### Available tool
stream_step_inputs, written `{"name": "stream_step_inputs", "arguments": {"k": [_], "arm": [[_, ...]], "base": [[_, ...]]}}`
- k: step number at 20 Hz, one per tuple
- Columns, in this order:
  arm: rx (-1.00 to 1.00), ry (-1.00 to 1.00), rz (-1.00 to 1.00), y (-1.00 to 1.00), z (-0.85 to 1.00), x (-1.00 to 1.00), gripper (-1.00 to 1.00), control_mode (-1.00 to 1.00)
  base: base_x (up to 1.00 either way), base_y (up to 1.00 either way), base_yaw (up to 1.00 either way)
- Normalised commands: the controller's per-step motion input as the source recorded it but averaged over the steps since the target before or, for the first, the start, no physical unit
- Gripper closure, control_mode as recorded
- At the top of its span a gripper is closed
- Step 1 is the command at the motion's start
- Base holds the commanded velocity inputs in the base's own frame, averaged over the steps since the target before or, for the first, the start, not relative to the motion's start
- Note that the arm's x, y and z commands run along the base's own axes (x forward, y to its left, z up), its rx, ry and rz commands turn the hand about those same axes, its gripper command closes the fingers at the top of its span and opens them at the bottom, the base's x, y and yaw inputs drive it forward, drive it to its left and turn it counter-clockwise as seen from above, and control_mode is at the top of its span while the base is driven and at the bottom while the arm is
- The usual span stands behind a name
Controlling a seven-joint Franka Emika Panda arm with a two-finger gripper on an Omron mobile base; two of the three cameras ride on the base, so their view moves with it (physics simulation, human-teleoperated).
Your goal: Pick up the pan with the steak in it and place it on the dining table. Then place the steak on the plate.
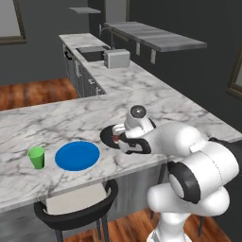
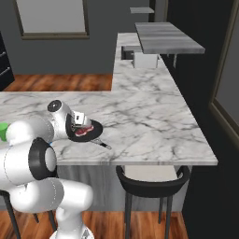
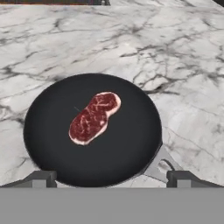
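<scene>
sitting on dining table [image 1: 56, 124], pan [image 3: 92, 129], plate [image 1: 77, 156] beside, green cup [image 1: 36, 157] maybe apart

Marble dining table [image 1: 56, 120] bearing a blue plate [image 1: 77, 155] near its front edge, a green cup [image 1: 37, 157] just beside the plate at nine o'clock, a black pan [image 1: 109, 136] at two o'clock partly hidden by the white arm, and a dark chair [image 1: 75, 208] tucked beneath.
</scene>
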Motion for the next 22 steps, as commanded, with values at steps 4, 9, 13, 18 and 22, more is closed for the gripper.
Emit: {"name": "stream_step_inputs", "arguments": {"k": [4, 9, 13, 18, 22], "arm": [[0.00, -0.01, -0.02, 0.02, 0.01, 0.00, -1.00, -1.00], [0.02, 0.09, -0.05, 0.00, -0.08, 0.38, -1.00, -1.00], [0.09, 0.16, -0.07, 0.00, -0.19, 0.46, -1.00, -1.00], [0.07, 0.12, -0.02, 0.00, -0.08, 0.26, -1.00, -1.00], [0.01, 0.00, 0.00, 0.00, -0.01, 0.01, -1.00, -1.00]], "base": [[0.00, 0.00, 0.00], [0.00, 0.00, 0.00], [0.00, 0.00, 0.00], [0.00, 0.00, 0.00], [0.00, 0.00, 0.00]]}}
